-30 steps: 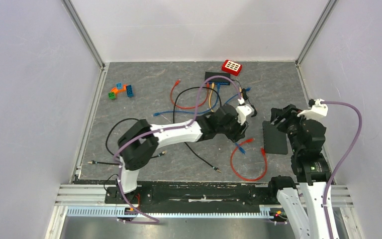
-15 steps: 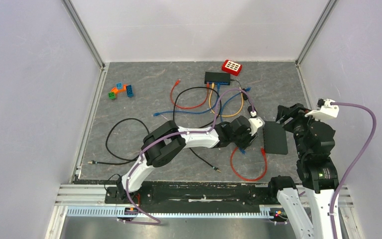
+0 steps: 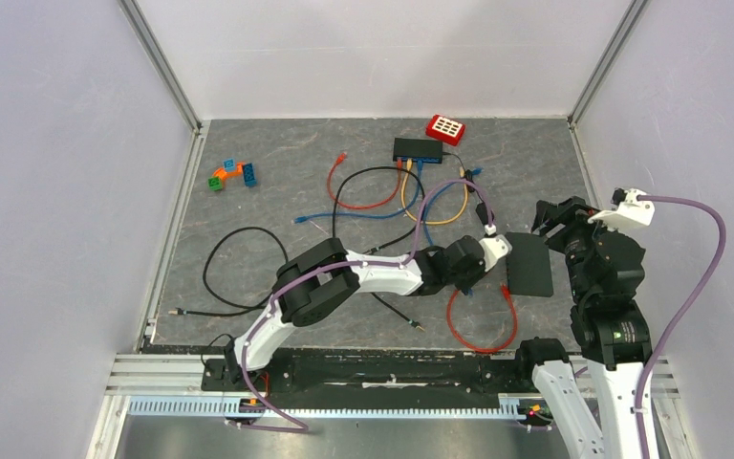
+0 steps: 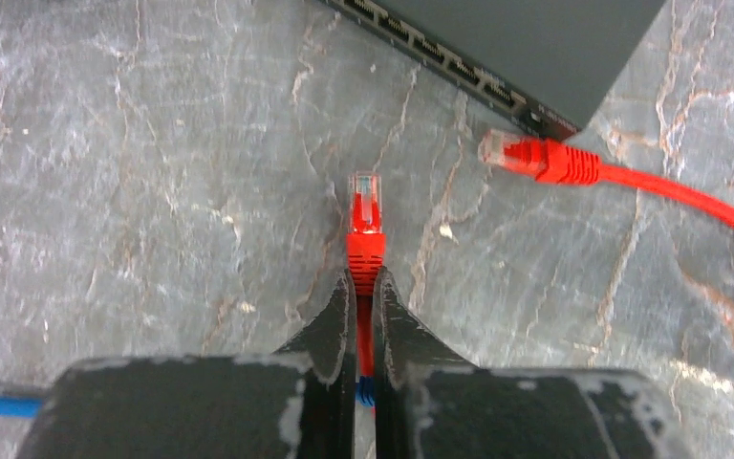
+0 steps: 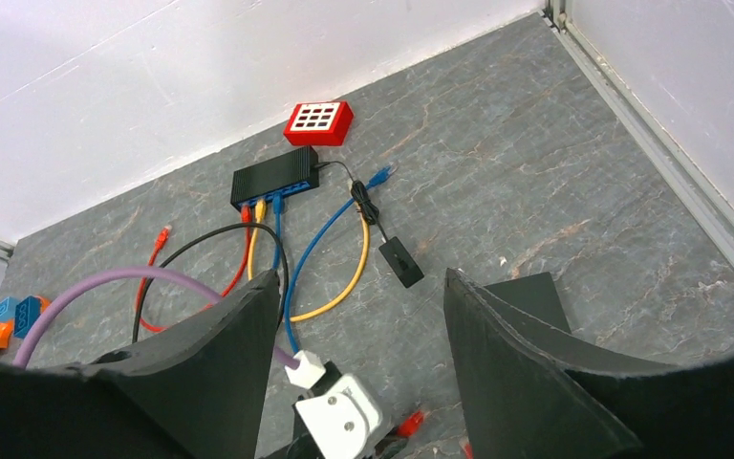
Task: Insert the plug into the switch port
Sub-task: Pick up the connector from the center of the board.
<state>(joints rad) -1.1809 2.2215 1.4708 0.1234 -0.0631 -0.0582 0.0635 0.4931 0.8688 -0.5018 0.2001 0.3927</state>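
One red plug (image 4: 365, 218) between the left fingers (image 4: 330, 330)

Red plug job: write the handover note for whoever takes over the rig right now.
Left pincer: shut on the red plug, gripped at its boot, tip aimed roughly at the switch.
Right pincer: open, holding nothing, raised to the right of the switch.
Switch: flat on the table, port row facing the plug but apart from it. A second red plug lies loose by its corner.
Done: plug grasped.
Left: line it up with a port and push it in.
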